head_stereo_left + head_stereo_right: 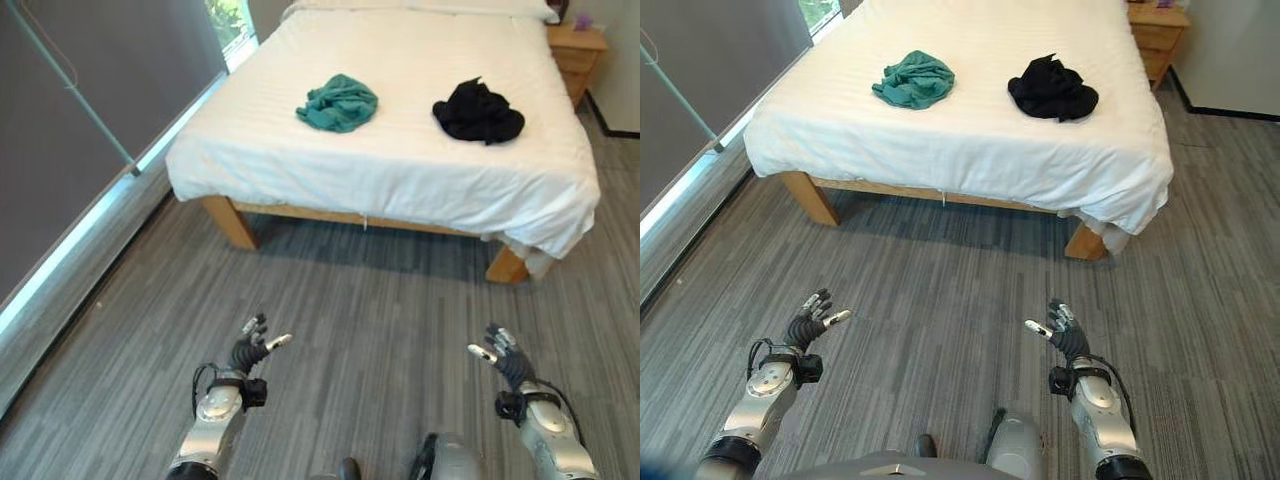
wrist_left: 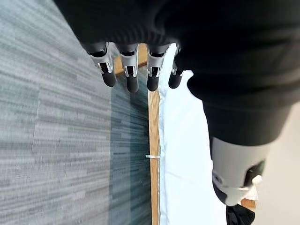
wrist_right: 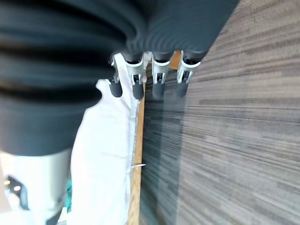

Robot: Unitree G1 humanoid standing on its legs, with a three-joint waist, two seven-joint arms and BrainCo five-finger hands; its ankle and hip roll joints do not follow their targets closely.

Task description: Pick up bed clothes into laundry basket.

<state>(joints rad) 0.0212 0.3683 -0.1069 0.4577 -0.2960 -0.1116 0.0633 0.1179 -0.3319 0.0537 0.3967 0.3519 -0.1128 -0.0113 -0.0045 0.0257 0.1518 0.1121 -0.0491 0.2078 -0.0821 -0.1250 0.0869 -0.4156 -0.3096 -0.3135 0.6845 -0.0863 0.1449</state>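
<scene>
A crumpled teal garment and a bunched black garment lie apart on the smooth white bed at upper frame. The left hand and right hand hover spread and empty over striped grey floor.

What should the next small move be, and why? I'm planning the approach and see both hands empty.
Probably step toward the bed. The left hand and right hand hang open over the grey floor, well short of the mattress, while the teal garment and the black garment lie crumpled on the white sheet, apart from each other.
</scene>
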